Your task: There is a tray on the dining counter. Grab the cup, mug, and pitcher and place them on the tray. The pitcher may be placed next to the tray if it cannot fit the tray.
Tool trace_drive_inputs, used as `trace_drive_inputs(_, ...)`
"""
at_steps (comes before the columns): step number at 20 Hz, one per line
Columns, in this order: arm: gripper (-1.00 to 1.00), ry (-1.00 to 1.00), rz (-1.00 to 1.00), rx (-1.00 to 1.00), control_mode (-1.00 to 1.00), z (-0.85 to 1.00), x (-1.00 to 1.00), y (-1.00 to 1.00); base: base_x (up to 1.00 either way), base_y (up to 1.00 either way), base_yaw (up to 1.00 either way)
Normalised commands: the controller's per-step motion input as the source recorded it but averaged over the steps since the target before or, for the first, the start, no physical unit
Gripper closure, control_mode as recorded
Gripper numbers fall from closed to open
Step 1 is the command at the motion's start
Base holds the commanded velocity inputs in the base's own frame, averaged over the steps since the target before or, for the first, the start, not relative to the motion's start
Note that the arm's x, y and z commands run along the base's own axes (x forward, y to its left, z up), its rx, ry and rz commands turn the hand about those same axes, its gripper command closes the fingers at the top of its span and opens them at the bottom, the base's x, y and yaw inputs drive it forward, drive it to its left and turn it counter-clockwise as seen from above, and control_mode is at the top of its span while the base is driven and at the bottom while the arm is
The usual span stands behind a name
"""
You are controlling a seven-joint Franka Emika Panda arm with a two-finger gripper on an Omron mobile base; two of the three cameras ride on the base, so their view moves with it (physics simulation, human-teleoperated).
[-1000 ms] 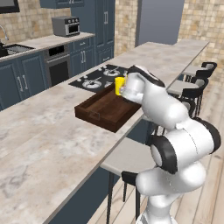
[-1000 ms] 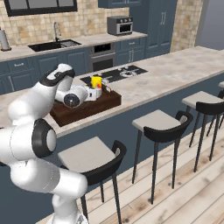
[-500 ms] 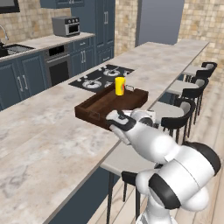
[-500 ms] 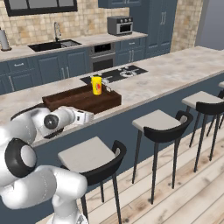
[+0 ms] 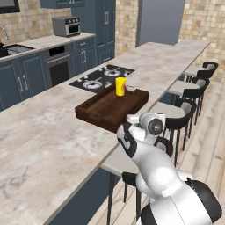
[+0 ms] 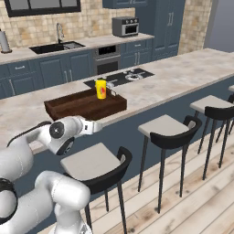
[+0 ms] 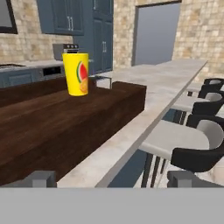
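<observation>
On the tabletop point(image 5: 52, 132): I see the tray point(image 5: 110, 107) lying near the front edge, long side running along that edge.
Tray: dark brown wood, low raised sides, a handle cut-out in the end wall facing the left base camera; from the right base view I read it as point(image 6: 68, 106), and in the hand view its near wall and floor lie to my left point(image 7: 52, 131).
Cup: the yellow cup point(image 5: 120, 86) stands upright inside the tray at its far end, near the corner closest to the stovetop point(image 5: 103, 77); I also have it at point(image 6: 101, 88) and, in the hand view, at point(image 7: 76, 73), where a red-orange fruit picture faces me.
End effector: I see it at point(image 5: 132, 118) in the left base view and point(image 6: 97, 126) in the right, held low just off the front edge of the tabletop, beside the tray and apart from it; fingers point(image 7: 39, 178) spread wide, nothing between them.
Arm: folded low in front of the tabletop, above the stools point(image 6: 164, 125).
Stools: black-backed, grey seats, in a row along the front.
</observation>
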Motion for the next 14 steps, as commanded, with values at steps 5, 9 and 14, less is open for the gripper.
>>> trace_drive_inputs(5, -1.0, 0.48, -0.02, 0.0, -1.0, 1.0, -0.33, -0.1, 0.0, 0.0, 0.0)
trace_drive_inputs(9, -1.0, 0.48, -0.03, 0.0, -1.0, 0.98, -0.48, -0.14, 0.0, 0.0, 0.0)
trace_drive_inputs(14, -1.0, 0.43, -0.03, 0.0, -1.0, 0.76, -0.53, -0.1, 0.0, 0.0, 0.0)
